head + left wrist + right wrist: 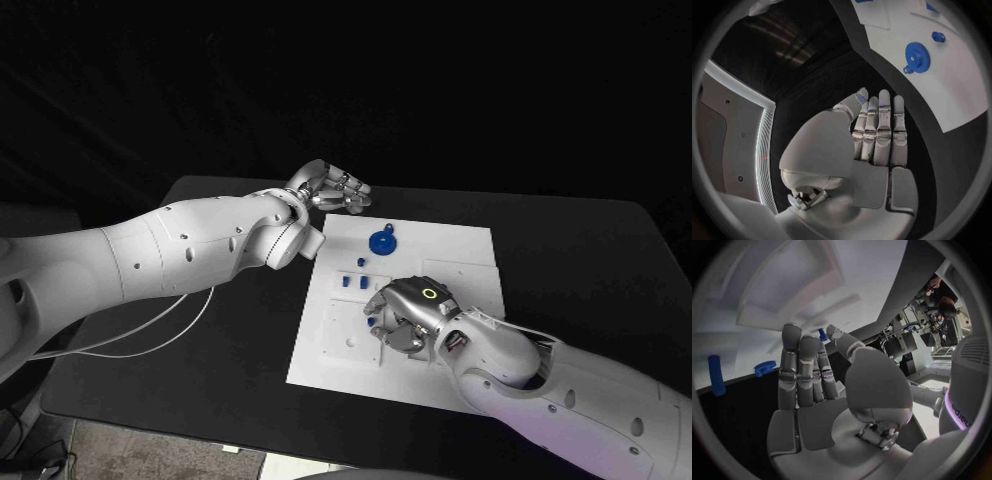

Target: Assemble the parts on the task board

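You have the task board lying flat on the black table, a white rectangular plate with shallow recessed outlines. Its long axis runs from the near edge of the table toward the far edge, tilted slightly so the far end leans to the robot's right.

Near the board's far end you can see a blue gear, round and toothed, lying flat; the left wrist view shows it clearly, with a small blue knob at its rim and a separate small blue piece just beside it on the board. Nearer the board's middle, a few small blue parts stand or lie close to the left edge; their shapes are too small to tell.

Your left hand hovers just off the board's far left corner, above the table and apart from the board. In its wrist view the fingers are straight and side by side, holding nothing.

Your right hand sits over the middle of the board, on the near side of the gear. In the right wrist view its fingers reach out together over the board's surface, and a small blue peg shows at the fingertips next to the thumb; you cannot tell from these views whether it is pinched or merely behind them. An elongated blue piece and a toothed blue part lie at the board's edge beside that hand.
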### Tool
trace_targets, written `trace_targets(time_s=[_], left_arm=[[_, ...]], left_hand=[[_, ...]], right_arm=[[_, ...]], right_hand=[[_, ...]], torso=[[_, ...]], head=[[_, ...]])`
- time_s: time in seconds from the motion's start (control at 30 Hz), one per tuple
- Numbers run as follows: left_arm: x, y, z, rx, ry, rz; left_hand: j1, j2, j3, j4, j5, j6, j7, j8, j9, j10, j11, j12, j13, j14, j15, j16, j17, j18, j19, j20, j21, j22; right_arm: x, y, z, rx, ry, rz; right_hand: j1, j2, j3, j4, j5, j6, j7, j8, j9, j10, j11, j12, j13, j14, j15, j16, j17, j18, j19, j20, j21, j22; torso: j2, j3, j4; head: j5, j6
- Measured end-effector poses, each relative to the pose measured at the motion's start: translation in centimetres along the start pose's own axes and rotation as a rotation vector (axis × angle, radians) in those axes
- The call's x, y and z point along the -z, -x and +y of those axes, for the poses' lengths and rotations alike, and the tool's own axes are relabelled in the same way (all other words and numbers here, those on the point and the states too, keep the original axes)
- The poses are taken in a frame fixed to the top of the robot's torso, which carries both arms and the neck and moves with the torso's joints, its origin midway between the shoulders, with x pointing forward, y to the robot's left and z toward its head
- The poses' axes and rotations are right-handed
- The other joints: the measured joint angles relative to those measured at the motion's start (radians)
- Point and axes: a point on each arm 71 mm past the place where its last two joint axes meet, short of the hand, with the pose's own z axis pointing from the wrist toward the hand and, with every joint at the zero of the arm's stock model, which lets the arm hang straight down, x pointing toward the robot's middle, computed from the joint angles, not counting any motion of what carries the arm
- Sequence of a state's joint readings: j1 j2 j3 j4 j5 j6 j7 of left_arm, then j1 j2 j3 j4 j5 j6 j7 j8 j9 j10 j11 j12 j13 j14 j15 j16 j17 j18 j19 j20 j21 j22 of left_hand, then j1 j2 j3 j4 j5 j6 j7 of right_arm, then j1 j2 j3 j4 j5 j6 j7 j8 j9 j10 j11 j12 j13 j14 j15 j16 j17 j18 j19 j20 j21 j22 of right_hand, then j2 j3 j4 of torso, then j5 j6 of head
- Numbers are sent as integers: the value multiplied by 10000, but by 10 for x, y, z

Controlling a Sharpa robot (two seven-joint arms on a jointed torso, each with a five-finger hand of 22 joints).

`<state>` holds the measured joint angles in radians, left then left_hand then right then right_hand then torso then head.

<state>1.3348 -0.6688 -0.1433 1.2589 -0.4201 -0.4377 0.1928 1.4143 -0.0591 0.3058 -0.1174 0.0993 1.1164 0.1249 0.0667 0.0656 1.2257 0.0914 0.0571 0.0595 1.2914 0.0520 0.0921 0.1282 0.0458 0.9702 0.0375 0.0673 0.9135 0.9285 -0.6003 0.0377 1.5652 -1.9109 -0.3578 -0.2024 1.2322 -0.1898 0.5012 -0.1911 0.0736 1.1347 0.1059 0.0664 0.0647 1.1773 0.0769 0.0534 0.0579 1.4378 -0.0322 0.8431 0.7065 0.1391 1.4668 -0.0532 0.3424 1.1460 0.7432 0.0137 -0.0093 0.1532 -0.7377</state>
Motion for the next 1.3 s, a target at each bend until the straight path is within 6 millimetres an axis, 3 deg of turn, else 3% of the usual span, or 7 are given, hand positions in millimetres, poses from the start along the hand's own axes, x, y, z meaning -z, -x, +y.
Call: trace_targets(time_s=[0.3,0.47,0.63,0.8,0.9,1.0,1.3], left_arm=[[0,3,1,-25,32,-67],[0,5,2,-41,53,-111],[-1,6,3,-52,68,-141],[-1,6,3,-52,66,-137],[-1,6,3,-52,65,-135],[-1,6,3,-53,68,-139],[-1,6,3,-55,74,-143]], left_hand=[[0,0,0,0,0,0,0,0,0,0,0,0,0,0,0,0,-1,0,0,0,0,-1],[0,0,0,0,0,0,0,0,0,0,0,0,0,0,0,0,-1,0,0,0,0,-2],[0,0,0,0,0,0,0,0,0,0,0,0,0,0,0,0,-2,0,0,0,0,-2],[0,0,0,0,0,0,0,0,0,0,0,0,0,0,0,0,-2,-1,0,0,0,23],[0,0,0,0,0,0,0,0,0,0,0,0,0,0,0,0,-2,0,0,0,0,22],[0,0,0,0,0,0,0,0,0,0,0,0,0,0,0,0,-3,0,0,0,0,22],[0,0,0,0,0,0,0,0,0,0,0,0,0,0,0,0,-3,0,0,0,0,21]], right_arm=[[14,32,-13,-418,-307,-687],[24,63,-36,-515,-850,-1064],[32,81,-60,-348,-1420,-955],[37,86,-77,-185,-1871,-565],[39,86,-86,-78,-2119,-246],[39,83,-90,-4,-2279,108],[37,76,-96,146,-2558,884]], right_hand=[[52,-52,-346,105,90,-75,2,0,0,21,-20,0,0,0,-1,9,-57,-3,0,0,122,-161],[52,-52,-150,77,352,-146,-69,-1,1,93,-92,0,0,1,-1,84,-57,-5,0,0,289,-160],[52,-52,-374,80,427,-384,-88,-1,-12,33,-32,0,3,1,-2,84,-56,-6,0,-1,289,-179],[281,-68,-1460,195,300,-690,-216,-2,-12,-390,56,20,15,-69,67,84,-83,-16,-19,23,106,-324],[533,-110,-2105,485,153,-864,-334,-2,-12,-735,135,49,25,-113,109,82,-98,27,-16,93,-117,-439],[657,-130,-2367,747,146,-923,-330,-2,-11,-839,196,49,25,-161,126,89,-111,160,-1,108,-138,-471],[796,-97,-2456,919,102,-923,-329,-2,-11,-874,161,49,24,-162,125,145,-119,165,-1,108,-138,-482]], torso=[[-8,0,-22],[-13,-1,-35],[-25,3,-59],[-31,9,-81],[-31,9,-78],[-30,9,-60],[-23,-3,-49]], head=[[-180,99],[-323,168],[-404,220],[-453,257],[-486,262],[-523,262],[-569,218]])
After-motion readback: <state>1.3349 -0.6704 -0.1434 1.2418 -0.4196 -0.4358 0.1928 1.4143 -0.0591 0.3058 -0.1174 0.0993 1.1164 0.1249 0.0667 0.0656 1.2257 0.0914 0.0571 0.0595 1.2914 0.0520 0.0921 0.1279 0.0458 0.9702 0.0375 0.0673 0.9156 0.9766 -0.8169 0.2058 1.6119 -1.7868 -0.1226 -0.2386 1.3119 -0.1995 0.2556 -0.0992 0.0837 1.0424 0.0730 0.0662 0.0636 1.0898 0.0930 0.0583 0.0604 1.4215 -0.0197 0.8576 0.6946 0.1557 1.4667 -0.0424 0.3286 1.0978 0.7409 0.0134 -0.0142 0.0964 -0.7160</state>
